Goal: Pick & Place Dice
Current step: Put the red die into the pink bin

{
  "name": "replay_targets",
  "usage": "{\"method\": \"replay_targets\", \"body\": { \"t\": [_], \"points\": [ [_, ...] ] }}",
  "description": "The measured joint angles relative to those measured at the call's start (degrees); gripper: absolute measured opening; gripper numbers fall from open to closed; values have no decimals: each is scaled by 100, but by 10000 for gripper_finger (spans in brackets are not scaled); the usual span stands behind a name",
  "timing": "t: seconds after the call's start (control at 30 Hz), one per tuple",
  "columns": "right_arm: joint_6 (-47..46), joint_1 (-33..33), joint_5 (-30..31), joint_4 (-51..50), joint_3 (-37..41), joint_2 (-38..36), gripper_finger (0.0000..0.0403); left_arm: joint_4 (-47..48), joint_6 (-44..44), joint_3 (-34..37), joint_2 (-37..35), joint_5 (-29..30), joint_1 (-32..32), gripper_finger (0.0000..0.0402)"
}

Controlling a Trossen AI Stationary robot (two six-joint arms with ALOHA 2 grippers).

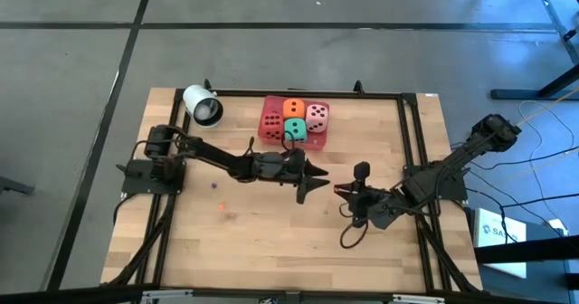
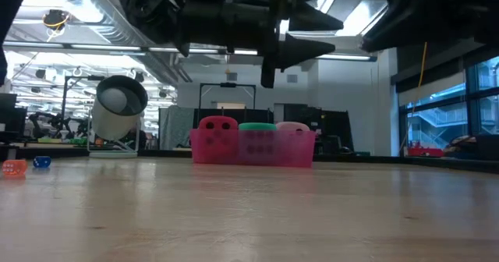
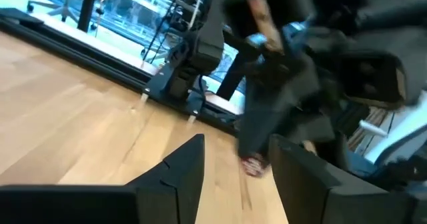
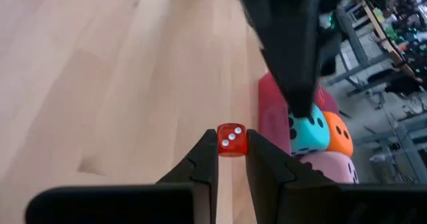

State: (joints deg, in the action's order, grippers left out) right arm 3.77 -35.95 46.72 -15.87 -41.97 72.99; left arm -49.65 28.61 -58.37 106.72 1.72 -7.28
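Tool on the right arm [image 4: 231, 144] is pinched narrow on a small red die [image 4: 231, 139] with white pips, and only its own wrist cam shows that properly. From overhead it's just a dark blob right of the bench's [image 1: 181, 241] middle, too small to read. The left wrist cam catches a smudge of red at that tool's tip.

Left tool [image 3: 238, 145] sits just beside it, nearer the centre. Its fingers are spread apart with bare wood between them, so it's holding nothing. The low cam shows it hanging up off the bench.

Further out toward the far edge is the pink tray [image 1: 314, 144] with all four soft dice inside: red die [image 1: 272, 120], orange die [image 1: 294, 109], green die [image 1: 295, 128] and light pink die [image 1: 317, 116]. The overhead cam gets all four. The low cam hides the orange one, and the right wrist cam misses the red one.

A white cylinder [image 1: 203, 105] lies near the far left corner. The low cam also picks up a tiny orange die [image 2: 14, 168] and a tiny blue one [image 2: 42, 162] off to the left, which are just specks from above.
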Motion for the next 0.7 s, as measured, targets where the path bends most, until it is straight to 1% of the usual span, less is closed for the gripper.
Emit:
{"method": "replay_targets", "body": {
  "t": [0.1, 0.27, 0.37, 0.57, 0.7],
  "points": [
    [125, -88, 23, 106, -40, 0, 51, -27, 237, 0, -3, -77, 101, 159],
    [481, -146, 37, 488, -42, 0, 51, -35, 582, 0, -4, -610, 218, 153],
    [775, -142, 41, 747, -42, 0, 51, -168, 753, 0, -4, -819, 226, 151],
    [1192, 70, 42, 1038, -47, 0, 51, -469, 963, 2, -4, -1308, 224, 153],
    [1423, 234, 0, 1263, -47, 0, 51, -590, 978, 2, -11, -1384, 224, 156]
  ]
}}
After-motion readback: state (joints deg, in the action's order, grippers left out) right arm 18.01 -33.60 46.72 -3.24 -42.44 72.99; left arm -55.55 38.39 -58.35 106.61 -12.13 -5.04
